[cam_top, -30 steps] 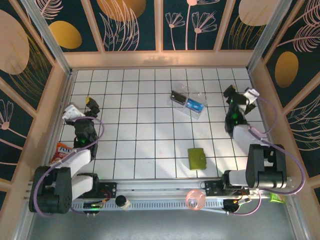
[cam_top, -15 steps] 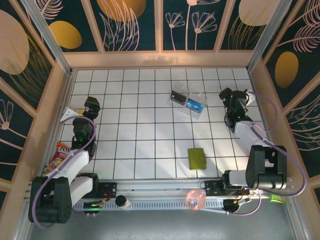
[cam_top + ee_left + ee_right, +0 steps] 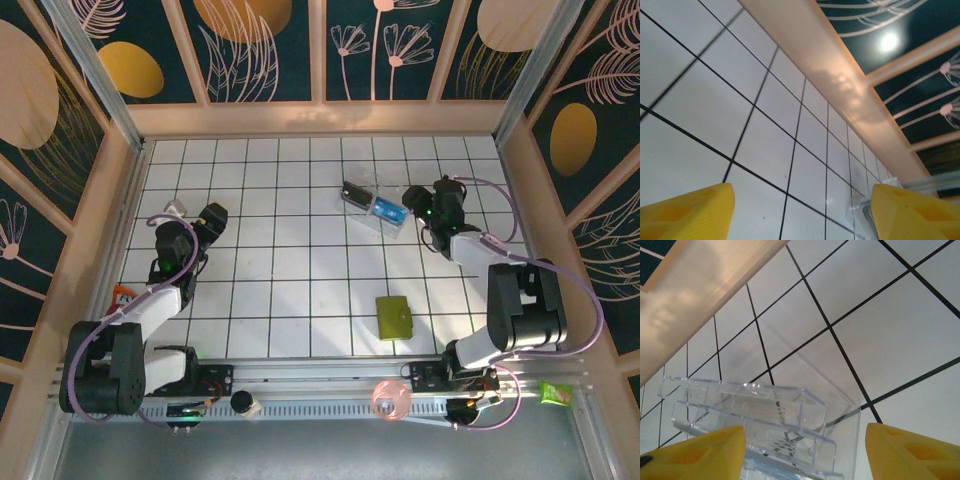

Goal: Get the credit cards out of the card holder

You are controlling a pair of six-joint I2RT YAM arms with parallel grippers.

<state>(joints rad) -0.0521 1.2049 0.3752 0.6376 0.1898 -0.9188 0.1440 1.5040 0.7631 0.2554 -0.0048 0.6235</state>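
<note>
left pincer (image 3: pixel 212 215) spread, empty | right pincer (image 3: pixel 419 202) spread beside clear card holder | green wallet well apart

Green wallet (image 3: pixel 394 317) near table (image 3: pixel 260 300) front edge, clear card holder behind it — well apart

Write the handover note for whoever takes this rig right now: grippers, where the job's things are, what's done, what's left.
Left gripper: open, empty, over the left side of the table.
Right gripper: open, pointed at the clear plastic card holder; no grip visible.
Card holder: open, towards the back right, beside the right gripper.
Done: nothing; no cards are out.
Left: reach the card holder, pull out the cards.
</note>
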